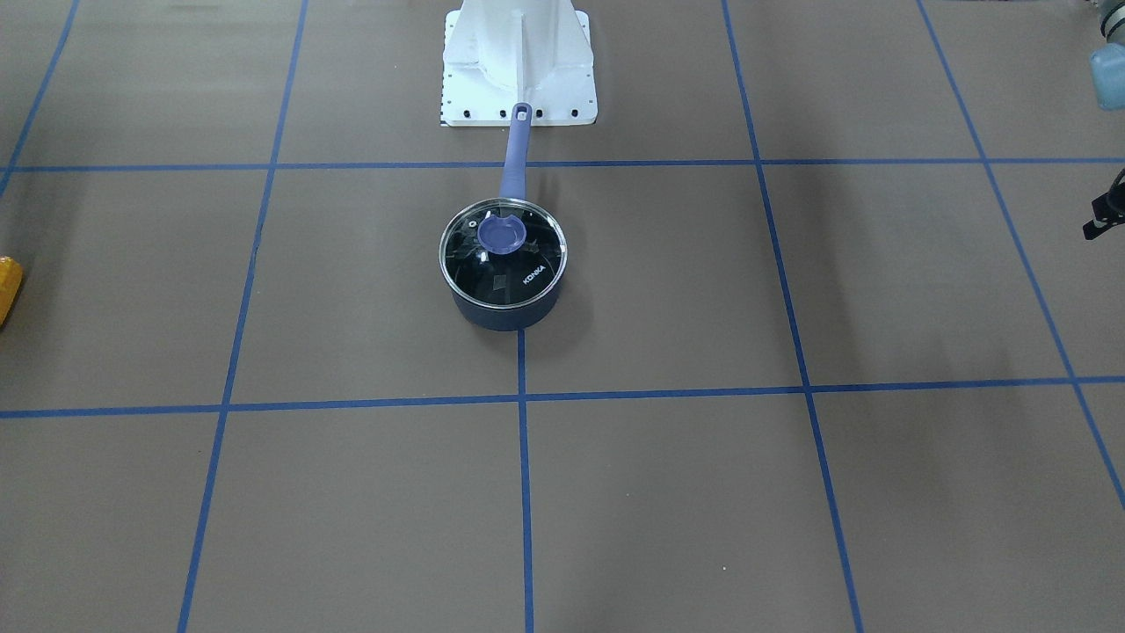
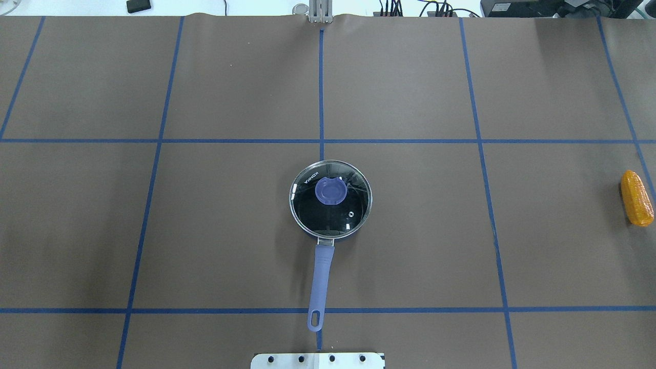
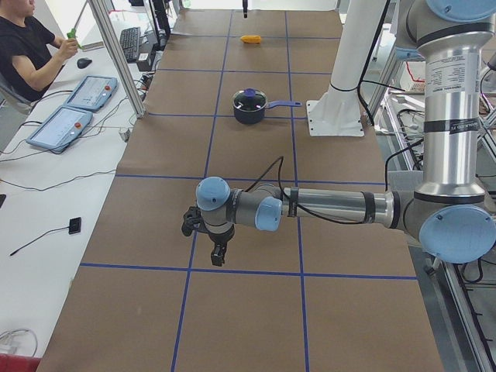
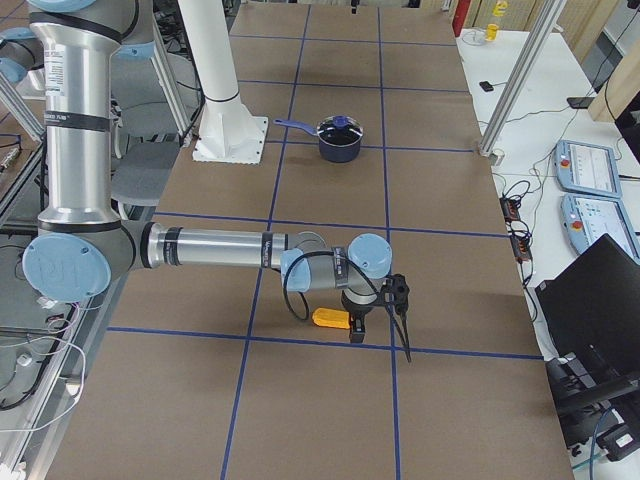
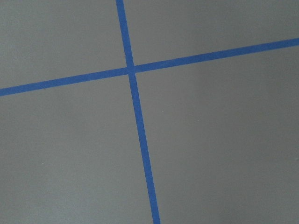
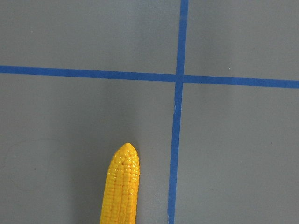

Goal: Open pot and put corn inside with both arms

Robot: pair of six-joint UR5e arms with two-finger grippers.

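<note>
Corn (image 6: pixel 122 186) lies far from KONKA-lidded pot (image 1: pixel 505 315) — left end effector (image 3: pixel 218 258), right end effector (image 4: pixel 357 333): cannot tell.

Bench (image 2: pixel 230 230): brown surface with a blue tape (image 2: pixel 400 141) grid. Pot (image 1: pixel 508 309) stands at centre on the middle line, glass lid (image 2: pixel 353 202) on, handle toward the white base plate (image 1: pixel 571 104). Corn (image 2: pixel 637 198) lies flat near the right-hand edge, well apart from the pot.

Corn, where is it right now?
The corn lies on the table at the overhead view's far right edge, on the robot's right, far from the pot.
</note>
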